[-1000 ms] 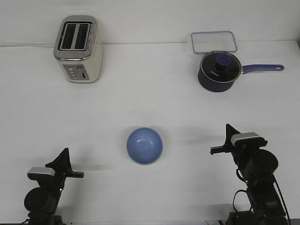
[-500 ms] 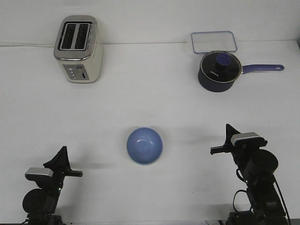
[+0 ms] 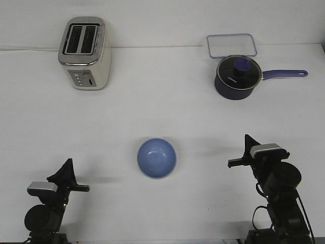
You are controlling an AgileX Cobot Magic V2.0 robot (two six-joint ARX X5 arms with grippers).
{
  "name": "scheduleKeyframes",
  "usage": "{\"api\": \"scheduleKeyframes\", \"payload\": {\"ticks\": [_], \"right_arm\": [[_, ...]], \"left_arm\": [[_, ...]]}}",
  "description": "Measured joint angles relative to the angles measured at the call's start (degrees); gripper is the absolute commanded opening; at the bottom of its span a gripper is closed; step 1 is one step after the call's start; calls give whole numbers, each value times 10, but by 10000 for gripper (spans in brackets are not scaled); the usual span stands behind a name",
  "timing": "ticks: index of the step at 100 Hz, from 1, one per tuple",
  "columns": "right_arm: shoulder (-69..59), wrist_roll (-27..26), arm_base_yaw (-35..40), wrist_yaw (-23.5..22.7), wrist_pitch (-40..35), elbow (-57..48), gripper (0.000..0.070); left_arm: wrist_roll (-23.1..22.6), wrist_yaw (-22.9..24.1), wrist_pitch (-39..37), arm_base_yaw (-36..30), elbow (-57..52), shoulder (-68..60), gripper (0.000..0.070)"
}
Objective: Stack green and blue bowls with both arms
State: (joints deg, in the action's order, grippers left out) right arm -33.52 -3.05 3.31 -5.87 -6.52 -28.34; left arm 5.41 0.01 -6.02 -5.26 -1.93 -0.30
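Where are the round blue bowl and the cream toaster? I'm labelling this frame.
Round glossy blue bowl [image 3: 157, 157], front view, centre of its inside.
Cream and chrome toaster [image 3: 90, 68], front view, on its cream front side.

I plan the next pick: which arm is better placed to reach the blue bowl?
Right, narrowly: the right tool sits level with the blue bowl; the left tool sits nearer the robot.

A white table [image 3: 162, 112] meets a plain white wall [image 3: 162, 20], evenly lit.

- Left arm [image 3: 43, 216]: black rounded joint, silver-grey block on top, black pointed fin.
- Right arm [image 3: 277, 188]: same black build, silver block, black cables below.
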Motion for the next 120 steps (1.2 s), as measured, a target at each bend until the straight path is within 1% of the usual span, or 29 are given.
{"api": "scheduleKeyframes", "payload": {"ticks": [34,49,72,97,109,120], "right_arm": [[3,0,0,0,-1,0,0],[55,0,0,0,8,7,0],[171,0,-23,-1,54,88,0],[294,0,-33,1,62,176,0],[335,0,-33,1,65,210,0],[334,0,-33,5,96,230,0]], "left_arm": [[0,0,0,0,0,0,14],[0,0,0,0,0,0,14],[0,0,0,0,0,0,14],[0,0,0,0,0,0,14],[0,0,0,0,0,0,14],[0,0,0,0,0,0,15]]}}
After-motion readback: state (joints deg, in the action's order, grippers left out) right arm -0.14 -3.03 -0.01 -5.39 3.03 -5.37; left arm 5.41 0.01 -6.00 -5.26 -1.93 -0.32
